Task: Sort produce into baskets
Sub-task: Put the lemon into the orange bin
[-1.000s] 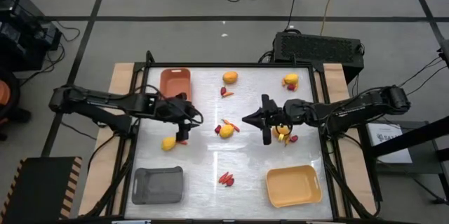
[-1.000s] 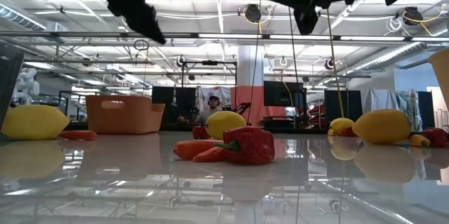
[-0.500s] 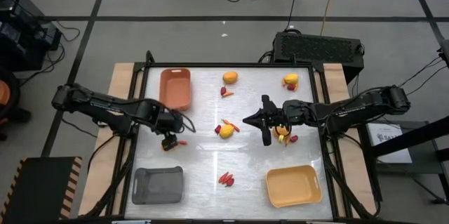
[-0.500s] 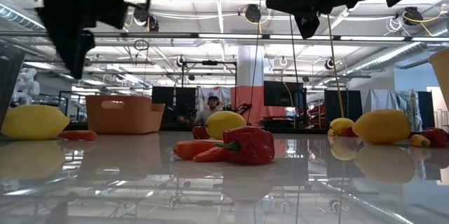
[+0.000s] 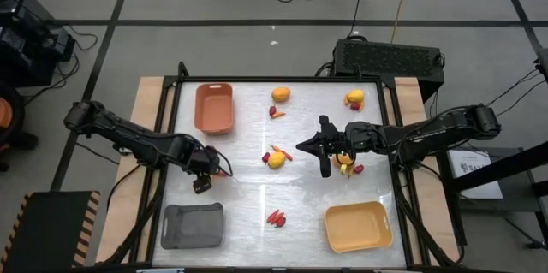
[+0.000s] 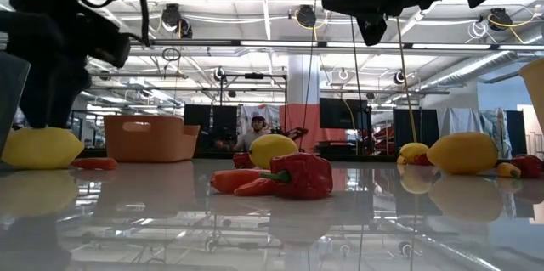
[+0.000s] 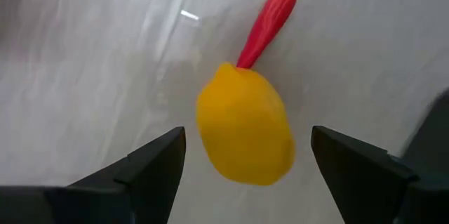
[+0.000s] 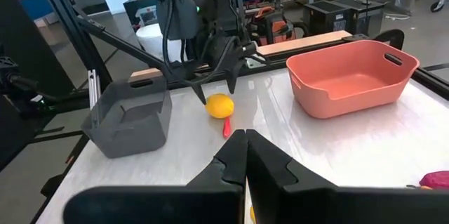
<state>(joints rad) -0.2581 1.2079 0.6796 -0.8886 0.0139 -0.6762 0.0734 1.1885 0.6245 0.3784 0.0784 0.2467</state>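
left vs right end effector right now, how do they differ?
The left end effector is open, its fingers straddling a round yellow lemon-like fruit on the table; the right end effector is shut and holds nothing. The left sits low by the grey plastic basket; the right hangs over the table's middle. Both are dark two-finger types.

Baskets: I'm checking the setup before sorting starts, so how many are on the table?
3. An orange-brown basket at the far left, a grey basket at the near left, a yellow basket at the near right. None looks hidden.
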